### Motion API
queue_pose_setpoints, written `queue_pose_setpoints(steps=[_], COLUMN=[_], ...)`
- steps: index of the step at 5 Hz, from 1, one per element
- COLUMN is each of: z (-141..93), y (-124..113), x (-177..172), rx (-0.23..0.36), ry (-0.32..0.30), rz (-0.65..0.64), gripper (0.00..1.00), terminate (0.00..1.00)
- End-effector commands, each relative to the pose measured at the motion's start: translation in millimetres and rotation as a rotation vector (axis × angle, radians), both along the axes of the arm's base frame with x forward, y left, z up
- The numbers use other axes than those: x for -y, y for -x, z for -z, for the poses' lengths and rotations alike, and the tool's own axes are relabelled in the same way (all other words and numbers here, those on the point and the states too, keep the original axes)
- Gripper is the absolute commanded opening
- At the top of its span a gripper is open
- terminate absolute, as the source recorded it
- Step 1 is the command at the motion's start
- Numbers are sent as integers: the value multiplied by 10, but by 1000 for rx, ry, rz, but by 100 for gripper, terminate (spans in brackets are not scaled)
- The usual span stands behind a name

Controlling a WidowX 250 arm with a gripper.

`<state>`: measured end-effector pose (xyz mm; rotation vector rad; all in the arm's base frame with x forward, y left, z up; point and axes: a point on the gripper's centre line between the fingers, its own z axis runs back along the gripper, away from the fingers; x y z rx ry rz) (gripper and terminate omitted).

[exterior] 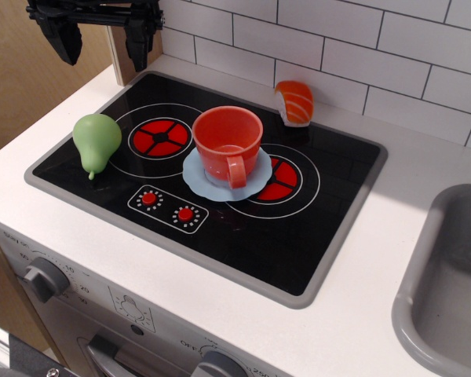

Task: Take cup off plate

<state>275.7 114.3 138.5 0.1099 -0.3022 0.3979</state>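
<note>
The cup stands upright on the plate, handle turned toward the near side, in the middle of the black stovetop set into the counter. A green pear lies left, a sushi piece far right. The pincer hangs far left, fingers apart, holding nothing.
</note>
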Motion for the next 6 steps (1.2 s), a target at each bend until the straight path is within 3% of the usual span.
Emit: queue_pose_setpoints(steps=[1, 2, 3, 4, 6], z=[0, -32, -66, -37, 310], y=[0, 92, 166, 214, 183], x=[0, 351, 688, 1010, 1249], rx=[0, 0, -41, -14, -23], ry=[0, 43, 82, 91, 92], rz=[0, -10, -60, -126, -137], gripper=[100, 100, 100, 100, 100], terminate=[0, 0, 0, 0, 0])
